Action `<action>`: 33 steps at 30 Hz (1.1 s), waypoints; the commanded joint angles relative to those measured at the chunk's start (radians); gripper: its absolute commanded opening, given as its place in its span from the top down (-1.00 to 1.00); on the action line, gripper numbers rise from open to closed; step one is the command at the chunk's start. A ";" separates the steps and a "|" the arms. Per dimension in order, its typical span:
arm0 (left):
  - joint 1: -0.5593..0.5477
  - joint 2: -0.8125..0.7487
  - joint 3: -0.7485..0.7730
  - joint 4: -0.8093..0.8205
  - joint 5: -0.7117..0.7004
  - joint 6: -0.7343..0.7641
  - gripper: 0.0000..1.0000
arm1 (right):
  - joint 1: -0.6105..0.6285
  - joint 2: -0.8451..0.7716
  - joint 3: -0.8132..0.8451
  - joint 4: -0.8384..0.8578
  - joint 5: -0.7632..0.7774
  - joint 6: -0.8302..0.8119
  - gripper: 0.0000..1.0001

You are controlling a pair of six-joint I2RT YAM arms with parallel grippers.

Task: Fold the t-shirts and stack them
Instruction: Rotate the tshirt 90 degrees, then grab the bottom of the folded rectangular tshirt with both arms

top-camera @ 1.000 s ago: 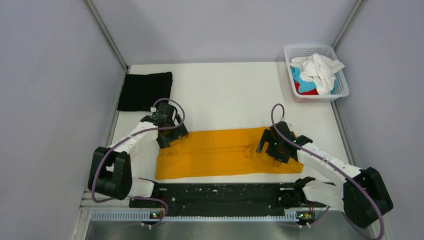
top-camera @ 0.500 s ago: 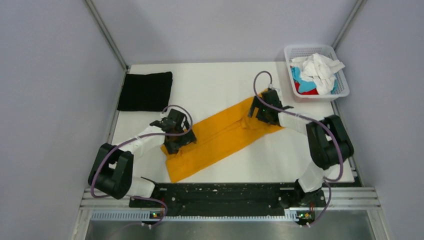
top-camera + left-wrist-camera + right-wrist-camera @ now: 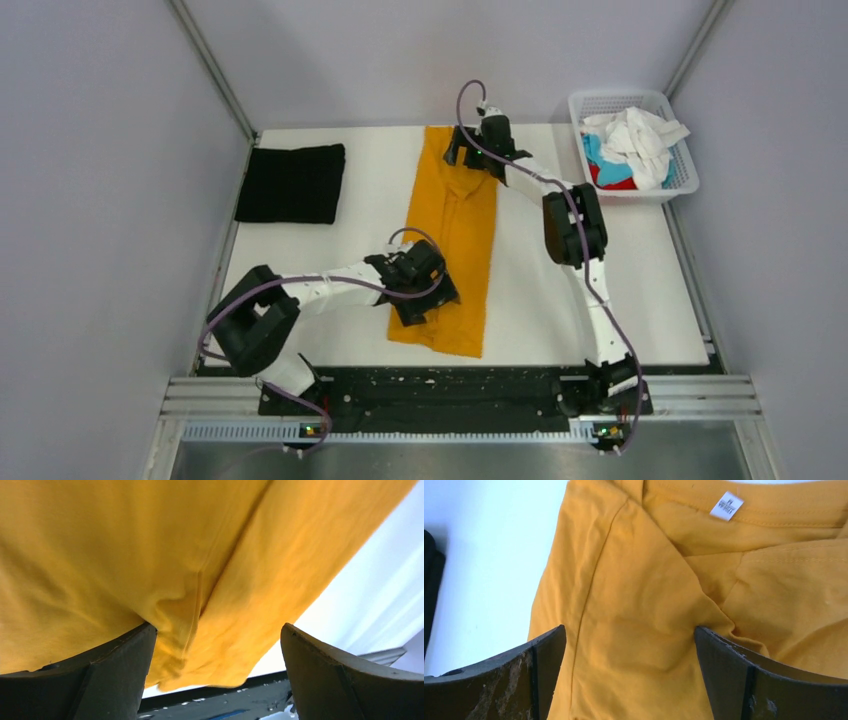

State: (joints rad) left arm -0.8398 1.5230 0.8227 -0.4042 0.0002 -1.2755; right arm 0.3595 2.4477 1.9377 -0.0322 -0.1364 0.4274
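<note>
Both pairs of jaws stood wide apart and clamped nothing, the left gripper [image 3: 215,635] over the near end of the mustard-orange t-shirt [image 3: 455,240] and the right gripper [image 3: 629,635] over its collar end, by the white neck label [image 3: 727,505]. The shirt lay folded into a long, lightly creased strip running from 12 to 6 o'clock down the middle of the white table [image 3: 600,260]. A folded black t-shirt [image 3: 292,182] lay at 10 o'clock and a white mesh basket [image 3: 683,178] of crumpled white, light-blue and red shirts [image 3: 635,140] at 2 o'clock, with pale grey walls [image 3: 100,200] around.
</note>
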 commanded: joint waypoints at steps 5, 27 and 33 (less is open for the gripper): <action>-0.128 0.081 0.159 -0.031 -0.073 -0.042 -0.97 | 0.063 0.205 0.468 -0.235 0.025 -0.109 -0.97; -0.026 -0.251 -0.095 -0.223 -0.101 0.286 -0.83 | 0.255 -1.100 -1.070 -0.317 0.170 0.128 -0.92; -0.008 -0.217 -0.144 -0.148 -0.071 0.295 -0.23 | 0.373 -1.300 -1.243 -0.426 0.179 0.228 -0.80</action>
State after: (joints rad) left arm -0.8600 1.2949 0.7097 -0.6571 -0.1169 -1.0096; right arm 0.6903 1.2854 0.7303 -0.4145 0.0105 0.5552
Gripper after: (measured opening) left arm 0.677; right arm 0.912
